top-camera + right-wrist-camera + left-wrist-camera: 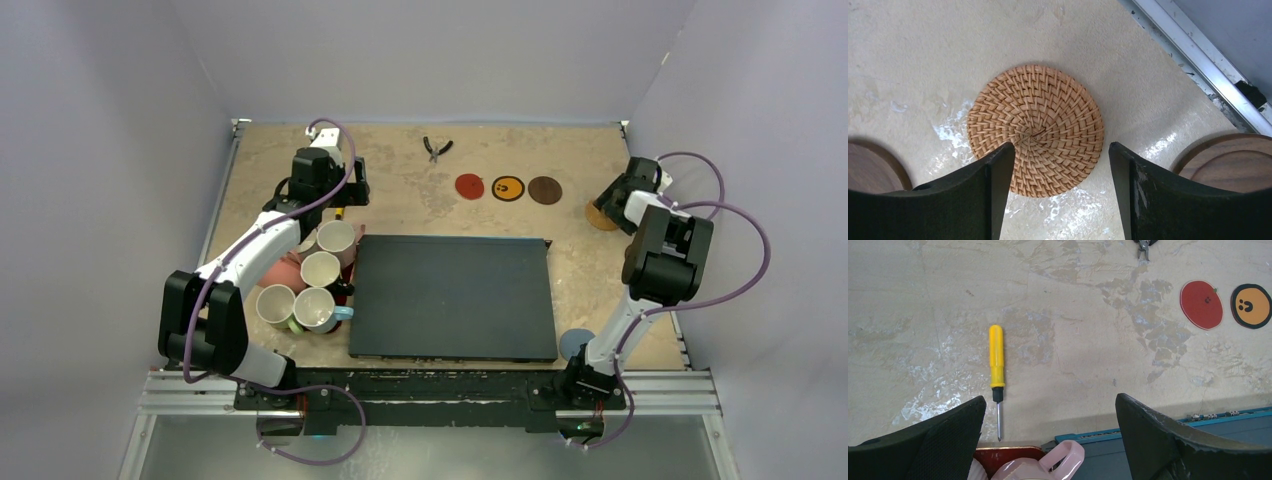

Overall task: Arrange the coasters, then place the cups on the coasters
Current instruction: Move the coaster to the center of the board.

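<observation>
Lavender walls closed in a scuffed tan table [480,150] with a black mat [450,297] at its middle. Left of the mat the cups [320,270] stood bunched together, rims up, none on a coaster. The left gripper [1050,397] hovered just beyond them, jaws spread wide with nothing between. Below it lay a yellow screwdriver [996,365]. A pink cup handle [1068,460] and a strip of red tray [1008,454] showed at the near edge of its view.

Beyond the mat a red coaster [469,186], a yellow coaster [508,187] and a dark brown coaster [545,189] lay in a row, apart, with pliers [436,149] farther back. At the far right the right gripper [1060,147] hung over a woven coaster [1035,120], jaws partly spread, one finger to each side, not closed on it. A wood coaster [1233,162] lay near it. A grey-blue coaster [575,343] lay by the right arm's base.
</observation>
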You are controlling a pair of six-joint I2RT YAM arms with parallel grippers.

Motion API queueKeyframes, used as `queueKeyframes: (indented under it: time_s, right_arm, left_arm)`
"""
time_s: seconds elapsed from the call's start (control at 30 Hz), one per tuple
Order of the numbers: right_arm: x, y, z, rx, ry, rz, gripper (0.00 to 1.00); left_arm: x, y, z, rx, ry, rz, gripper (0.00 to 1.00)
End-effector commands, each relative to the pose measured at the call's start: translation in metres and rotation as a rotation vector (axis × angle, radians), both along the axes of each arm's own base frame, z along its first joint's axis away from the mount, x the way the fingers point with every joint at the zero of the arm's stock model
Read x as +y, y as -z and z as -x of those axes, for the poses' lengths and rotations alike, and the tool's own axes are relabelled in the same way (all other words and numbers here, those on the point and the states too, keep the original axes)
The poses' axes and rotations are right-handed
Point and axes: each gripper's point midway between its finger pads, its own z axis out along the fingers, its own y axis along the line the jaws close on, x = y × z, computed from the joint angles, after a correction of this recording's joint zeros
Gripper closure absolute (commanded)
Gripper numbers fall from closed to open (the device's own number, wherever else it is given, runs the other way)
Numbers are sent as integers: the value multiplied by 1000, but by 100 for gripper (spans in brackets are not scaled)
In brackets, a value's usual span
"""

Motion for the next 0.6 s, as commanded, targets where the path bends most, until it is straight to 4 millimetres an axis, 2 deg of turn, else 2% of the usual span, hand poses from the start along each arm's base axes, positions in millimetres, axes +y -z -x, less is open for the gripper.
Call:
queueKeyframes:
  time_s: [0.0,0.23,0.5,0.57]
  right_arm:
    - [-5,-1,-7,-12,6,-13,29]
    - [-5,13,-2,-1,15,-50,31]
    - [24,18,-23,-95,-75,-216,36]
    - [25,18,-30,-104,-87,-229,37]
  left_arm:
    - [-8,-21,-7,-70,22,22,4]
    - [-8,-18,-8,-62,20,19,4]
    - [-7,-14,-9,-54,18,15,4]
    - [-8,-14,-9,-52,17,16,4]
